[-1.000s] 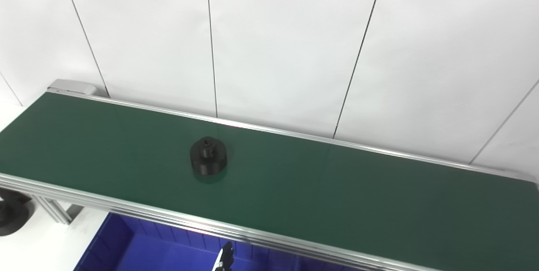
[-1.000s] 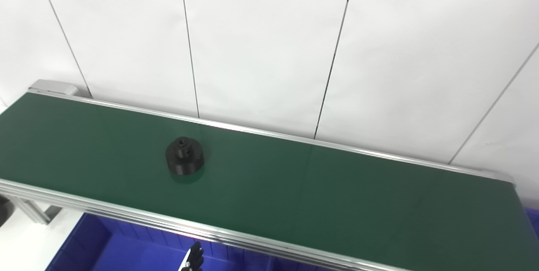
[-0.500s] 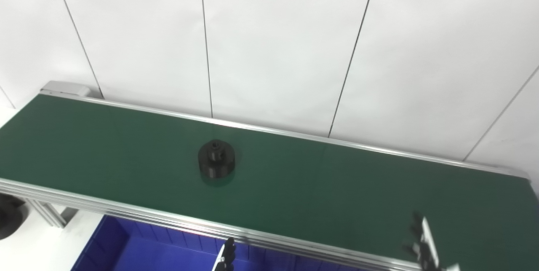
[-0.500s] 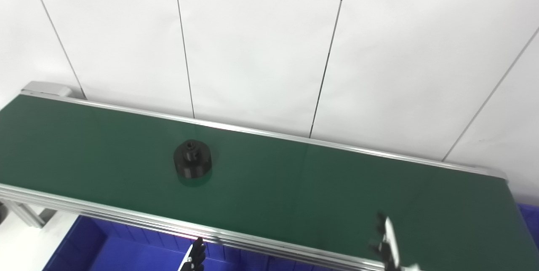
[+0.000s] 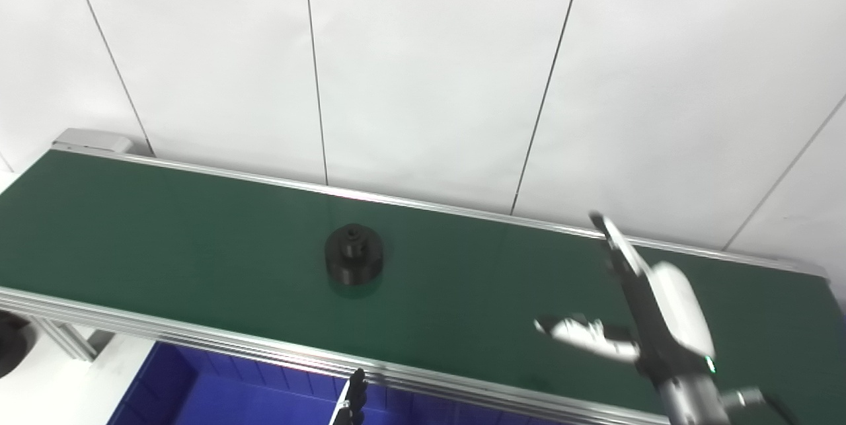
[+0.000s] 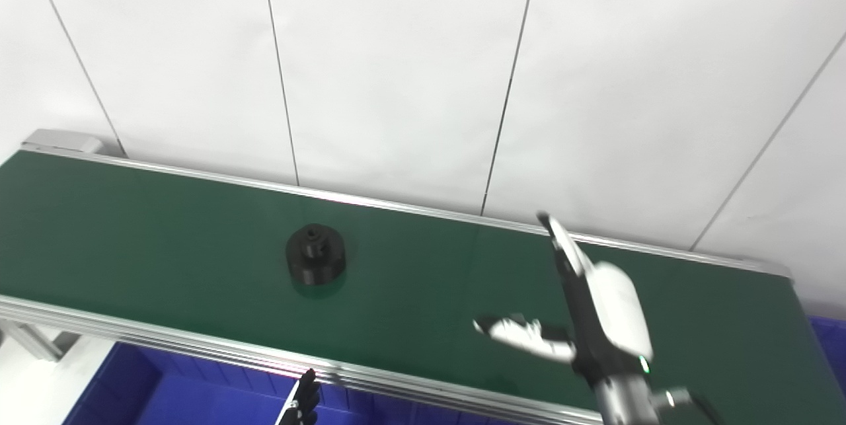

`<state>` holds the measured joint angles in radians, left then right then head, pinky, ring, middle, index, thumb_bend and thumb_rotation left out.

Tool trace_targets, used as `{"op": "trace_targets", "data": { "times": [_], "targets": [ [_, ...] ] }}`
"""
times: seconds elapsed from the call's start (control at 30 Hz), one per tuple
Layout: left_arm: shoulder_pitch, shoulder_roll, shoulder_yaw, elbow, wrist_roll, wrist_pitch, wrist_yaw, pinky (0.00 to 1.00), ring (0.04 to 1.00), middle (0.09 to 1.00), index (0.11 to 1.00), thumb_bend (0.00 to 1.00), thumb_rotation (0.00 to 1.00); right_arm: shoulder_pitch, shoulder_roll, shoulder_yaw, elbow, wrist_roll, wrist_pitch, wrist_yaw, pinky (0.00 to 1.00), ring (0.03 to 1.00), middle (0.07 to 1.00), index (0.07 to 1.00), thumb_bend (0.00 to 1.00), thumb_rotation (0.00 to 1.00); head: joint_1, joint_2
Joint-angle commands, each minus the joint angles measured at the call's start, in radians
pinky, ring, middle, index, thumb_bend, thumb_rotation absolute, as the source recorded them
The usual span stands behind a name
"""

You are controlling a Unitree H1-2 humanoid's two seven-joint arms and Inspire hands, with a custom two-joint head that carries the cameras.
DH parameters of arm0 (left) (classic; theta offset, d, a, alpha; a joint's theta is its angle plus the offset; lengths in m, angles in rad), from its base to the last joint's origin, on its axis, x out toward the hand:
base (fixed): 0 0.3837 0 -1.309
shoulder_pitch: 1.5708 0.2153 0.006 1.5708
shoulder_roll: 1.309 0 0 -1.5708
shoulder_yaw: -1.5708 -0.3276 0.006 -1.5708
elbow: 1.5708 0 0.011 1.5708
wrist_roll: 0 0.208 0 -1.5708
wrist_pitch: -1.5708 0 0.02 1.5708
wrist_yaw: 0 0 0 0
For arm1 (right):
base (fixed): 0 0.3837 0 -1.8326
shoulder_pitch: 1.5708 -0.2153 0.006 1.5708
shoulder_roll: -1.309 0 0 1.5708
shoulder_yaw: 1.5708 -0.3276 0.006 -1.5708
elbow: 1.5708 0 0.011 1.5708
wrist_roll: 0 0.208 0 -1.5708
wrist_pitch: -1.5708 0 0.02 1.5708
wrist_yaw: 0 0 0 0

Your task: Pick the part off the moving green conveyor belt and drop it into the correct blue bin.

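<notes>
on the green belt (image 5: 198, 227), roughly at its middle and nearer the left half, sat the black part (image 5: 354, 254), a squat round piece with a narrower hub on top and a small hole in the hub. over the belt to its right hovered the right hand (image 5: 651, 306), well apart from the part, fingers spread and thumb stuck out sideways, holding nothing. only the fingertips of the left hand (image 5: 353, 405) showed at the bottom edge above the blue bin (image 5: 198, 398), so its state could not be told. the part looked stiff, dense and smooth, probably fairly heavy for its size; pinching across the wide lower body seemed safer than gripping the small hub.
</notes>
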<state>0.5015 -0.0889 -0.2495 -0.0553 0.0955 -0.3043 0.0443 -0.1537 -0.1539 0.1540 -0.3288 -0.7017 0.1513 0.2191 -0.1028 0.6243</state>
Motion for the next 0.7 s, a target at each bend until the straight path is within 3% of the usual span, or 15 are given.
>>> {"op": "trace_targets", "data": {
  "times": [0.0,0.2,0.4,0.67],
  "targets": [
    [0.007,-0.040,-0.026,-0.038,0.004,-0.010,0.000,1.00,1.000,1.000,1.000,0.50,1.00,-0.070,0.006,0.023,0.039,-0.021,0.028,0.012,0.73,0.884,0.936,0.959,1.00,0.67,0.001,0.000],
    [0.017,-0.043,-0.030,-0.052,0.011,0.007,0.002,1.00,1.000,1.000,1.000,0.53,0.99,-0.234,0.025,0.090,0.204,-0.050,0.045,0.023,0.71,0.883,0.921,0.948,1.00,0.64,0.003,0.005],
    [0.018,-0.048,-0.034,-0.055,0.012,0.016,0.003,1.00,1.000,1.000,1.000,0.56,0.97,-0.344,0.052,0.153,0.341,-0.096,0.086,0.032,0.69,0.878,0.927,0.954,1.00,0.67,0.006,0.002],
    [0.012,-0.061,-0.039,-0.037,0.008,0.003,0.007,1.00,1.000,1.000,1.000,0.56,0.96,-0.465,0.085,0.226,0.535,-0.115,0.089,0.010,0.65,0.875,0.918,0.927,1.00,0.58,0.028,-0.002]
  ]
}}
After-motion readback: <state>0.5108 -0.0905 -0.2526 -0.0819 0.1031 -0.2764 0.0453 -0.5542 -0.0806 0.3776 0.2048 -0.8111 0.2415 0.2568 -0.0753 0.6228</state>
